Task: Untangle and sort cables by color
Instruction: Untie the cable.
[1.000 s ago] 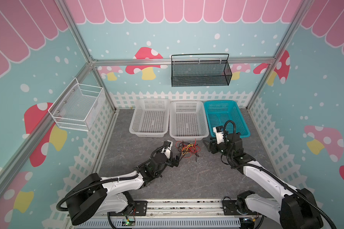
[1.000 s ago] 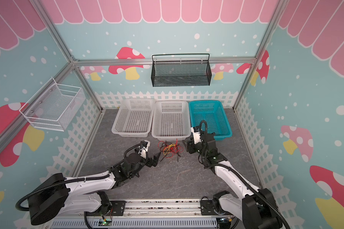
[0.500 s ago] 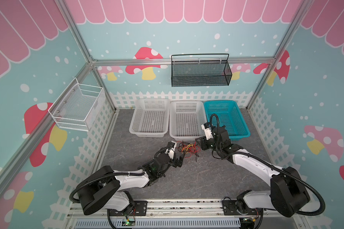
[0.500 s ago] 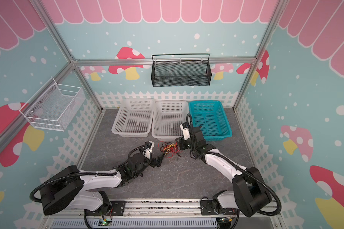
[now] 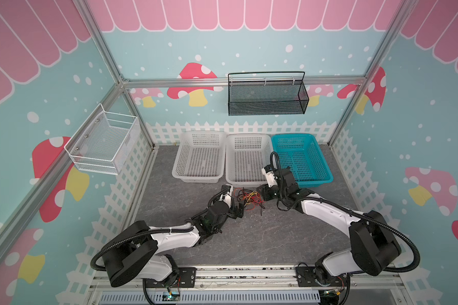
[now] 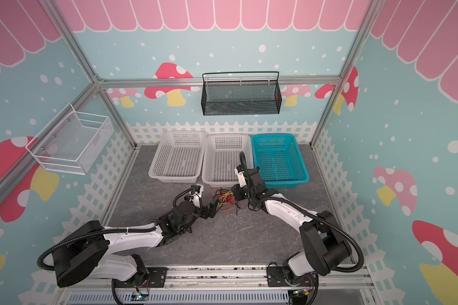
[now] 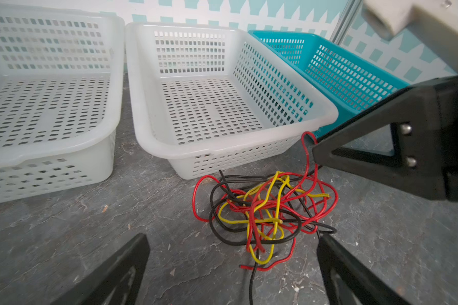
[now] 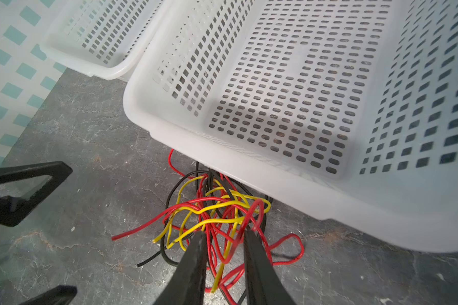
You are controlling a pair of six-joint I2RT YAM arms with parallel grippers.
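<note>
The cables (image 5: pixel 249 199), red, black and yellow in 1 knot, lie on the grey floor at the centre of a top view, just below the near rim of the middle white basket (image 5: pixel 245 181); the left gripper (image 7: pixel 233 237) is spread wide and empty, just short of the tangle; the right gripper (image 8: pixel 224 235) has narrowed jaws around red and yellow strands, a gap showing, so I cannot tell whether it pinches; with 2 colours caught, a pull would likely drag and tighten the whole knot, or snag it under the basket

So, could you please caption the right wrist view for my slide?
Right claw straddling red and yellow strands of the cable tangle beside a white basket.
</note>
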